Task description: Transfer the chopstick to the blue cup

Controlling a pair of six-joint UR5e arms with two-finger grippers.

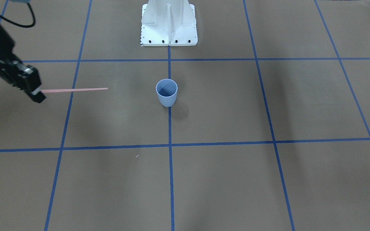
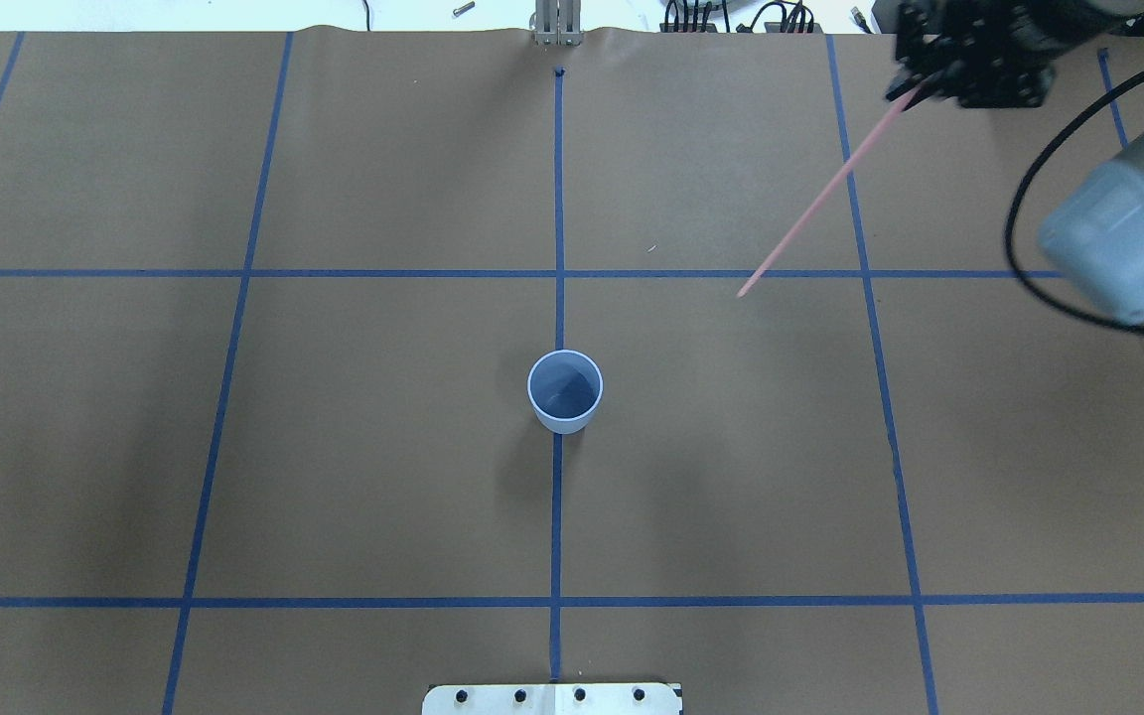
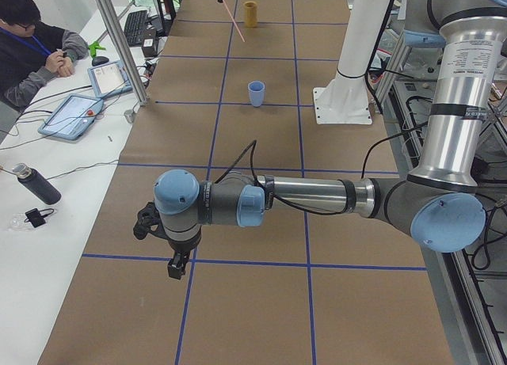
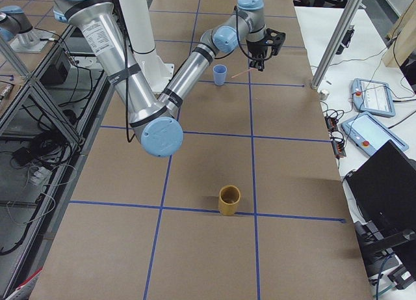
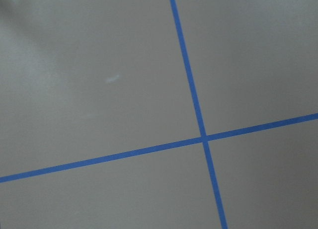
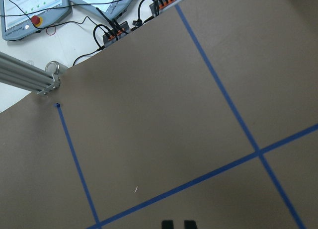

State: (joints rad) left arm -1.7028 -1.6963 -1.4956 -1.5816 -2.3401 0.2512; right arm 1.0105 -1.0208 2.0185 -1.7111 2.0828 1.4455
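The pale pink chopstick (image 1: 75, 89) (image 2: 820, 204) is held by one end in my right gripper (image 1: 39, 93) (image 2: 905, 89), which is shut on it at the table's far right. Its free end points toward the table's middle. The blue cup (image 1: 166, 93) (image 2: 565, 390) stands upright on the centre tape line, well apart from the chopstick's tip. In the right wrist view only dark fingertips (image 6: 169, 224) show, and the chopstick does not. My left gripper (image 3: 176, 271) hangs low over the table's left end; I cannot tell whether it is open or shut.
A tan cup (image 4: 228, 200) stands on the table's right part, on a tape line. The white robot base (image 1: 169, 25) sits at the near edge. A person (image 3: 32, 48), tablets (image 3: 71, 115) and a dark bottle (image 3: 36, 184) are on the side table.
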